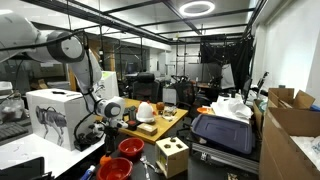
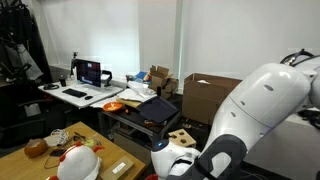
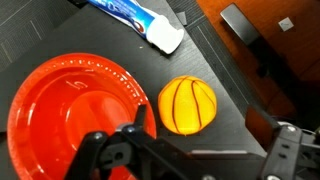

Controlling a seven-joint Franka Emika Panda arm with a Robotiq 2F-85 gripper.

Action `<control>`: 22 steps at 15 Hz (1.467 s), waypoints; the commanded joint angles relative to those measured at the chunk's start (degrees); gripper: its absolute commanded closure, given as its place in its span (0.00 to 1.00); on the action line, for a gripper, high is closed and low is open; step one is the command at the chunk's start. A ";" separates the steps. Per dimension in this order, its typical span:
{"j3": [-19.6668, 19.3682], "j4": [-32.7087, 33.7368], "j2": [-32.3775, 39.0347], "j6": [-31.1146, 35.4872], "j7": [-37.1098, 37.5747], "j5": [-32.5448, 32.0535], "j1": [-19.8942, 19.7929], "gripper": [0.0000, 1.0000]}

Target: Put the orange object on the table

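Surface: a dark, matte top (image 3: 215, 60), seen in the wrist view just under the gripper (image 3: 195, 160).
Red bowl (image 3: 70, 110): stands on the top, ahead of the gripper and off to the picture's left; it is empty, with its near rim close to one finger.
Orange ball (image 3: 187, 105): rests on the top straight ahead of the gripper, just beside the bowl's rim; whether they touch cannot be told.
Packet (image 3: 135, 15): blue and white, lying flat on the top, farthest ahead, beyond bowl and ball.
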 commanded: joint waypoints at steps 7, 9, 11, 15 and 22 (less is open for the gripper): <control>4.43 -2.19 -1.96 3.49 -7.88 0.99 -3.50 0.00; 6.29 -2.25 -1.81 4.72 -12.13 1.96 -4.92 0.00; 6.76 -4.41 -5.13 4.14 -18.62 2.35 -10.02 0.00; 6.89 -7.93 -10.41 3.78 -26.64 3.39 -16.36 0.00; 11.58 -12.86 -20.56 -3.50 -48.11 8.48 -30.58 0.00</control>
